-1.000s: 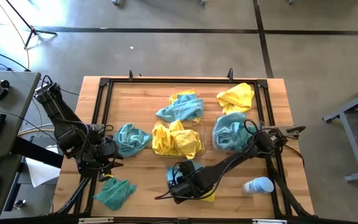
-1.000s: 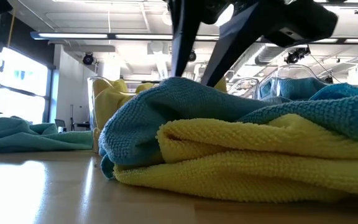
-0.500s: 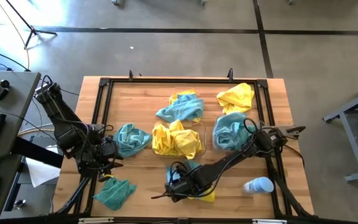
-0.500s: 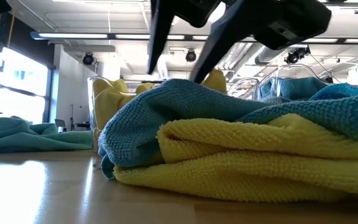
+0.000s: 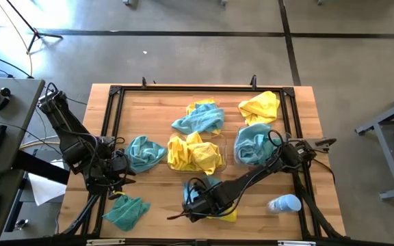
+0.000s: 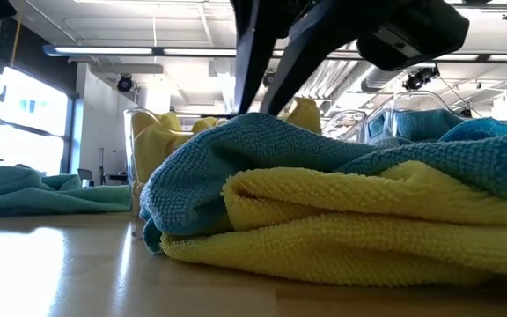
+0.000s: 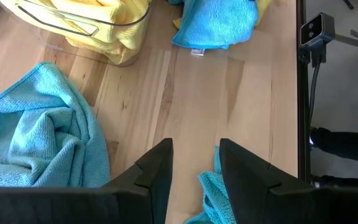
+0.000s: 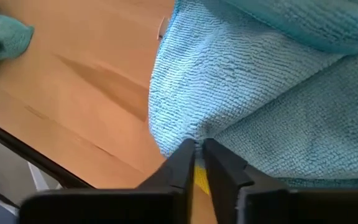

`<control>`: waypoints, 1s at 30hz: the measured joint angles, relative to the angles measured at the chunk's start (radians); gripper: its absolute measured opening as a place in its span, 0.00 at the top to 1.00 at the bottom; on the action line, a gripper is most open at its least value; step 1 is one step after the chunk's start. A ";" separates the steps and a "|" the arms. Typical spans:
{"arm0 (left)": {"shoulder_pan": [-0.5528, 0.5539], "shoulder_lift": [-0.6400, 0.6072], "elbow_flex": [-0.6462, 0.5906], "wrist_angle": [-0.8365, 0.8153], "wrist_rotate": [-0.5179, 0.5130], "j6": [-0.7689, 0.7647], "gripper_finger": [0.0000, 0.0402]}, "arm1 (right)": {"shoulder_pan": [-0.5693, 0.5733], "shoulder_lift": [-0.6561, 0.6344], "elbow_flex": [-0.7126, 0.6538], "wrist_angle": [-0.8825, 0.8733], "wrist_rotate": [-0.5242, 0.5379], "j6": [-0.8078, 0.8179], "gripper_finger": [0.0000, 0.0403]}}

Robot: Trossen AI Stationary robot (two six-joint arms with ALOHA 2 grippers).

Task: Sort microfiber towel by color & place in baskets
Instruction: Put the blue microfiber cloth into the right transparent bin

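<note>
Near the table's near edge a teal-blue towel (image 5: 207, 188) lies on top of a yellow towel (image 5: 228, 215); the low view shows the same teal towel (image 6: 262, 158) over the yellow one (image 6: 350, 220). My right gripper (image 5: 195, 200) stands on this pile, shut on the teal towel. My left gripper (image 5: 120, 166) is open over bare wood beside another teal towel (image 5: 146, 152). One clear basket (image 5: 222, 147) holds yellow towels (image 5: 191, 154), the other basket (image 5: 237, 160) a teal towel (image 5: 252, 142). My right gripper (image 8: 197, 149) pinches a raised fold of the teal towel (image 8: 179, 134) at its upper surface between the two fingertips. The fingers (image 6: 258, 79) come slanting down from above. The towel rests on the yellow towel and the table, slack.
More loose towels: a teal one (image 5: 126, 212) near the near-left corner, a teal one over yellow (image 5: 198, 117) and a yellow one (image 5: 260, 106) toward the far edge. A white and light-blue bottle (image 5: 284, 203) lies near the right side. A black metal frame (image 5: 111, 123) rings the table.
My right gripper has shifted a little toward the table's left over the near pile, and its fingers have come together on the teal towel's top. The towels have stayed in place.
</note>
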 joint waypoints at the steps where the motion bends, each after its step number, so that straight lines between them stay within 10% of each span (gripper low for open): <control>1: 0.000 0.000 0.000 0.000 0.000 0.000 0.70 | 0.000 0.000 0.000 0.001 0.000 -0.012 0.95; 11: 0.000 0.000 0.000 0.000 0.000 0.000 0.70 | 0.003 0.000 0.000 0.004 0.019 -0.050 0.99; 30: 0.000 0.000 0.000 -0.002 0.001 0.001 0.70 | 0.067 -0.097 0.301 -0.336 0.446 -0.153 1.00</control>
